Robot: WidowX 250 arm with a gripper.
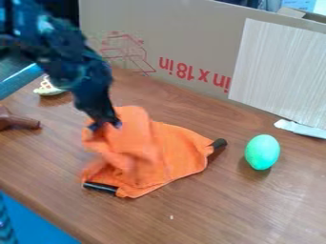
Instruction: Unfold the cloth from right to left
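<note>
One orange cloth (168, 152), your target, sits bunched mid-table, raised folds on its left half, flatter on the right. You've got the black arm (66, 62) slanting in from upper left, gripper (106, 126) pointing down at the cloth's upper-left folds. Jaws: at the fabric, but you can't tell whether spread or pinching it. Dark end (100, 187) pokes out lower left, another dark end (219, 143) at the right corner. Green egg (262, 152) just right of that, on the wood table (255, 209). Behind, you get a cardboard box (191, 43) with upside-down red print, pale ridged panel (280, 71) against it.
</note>
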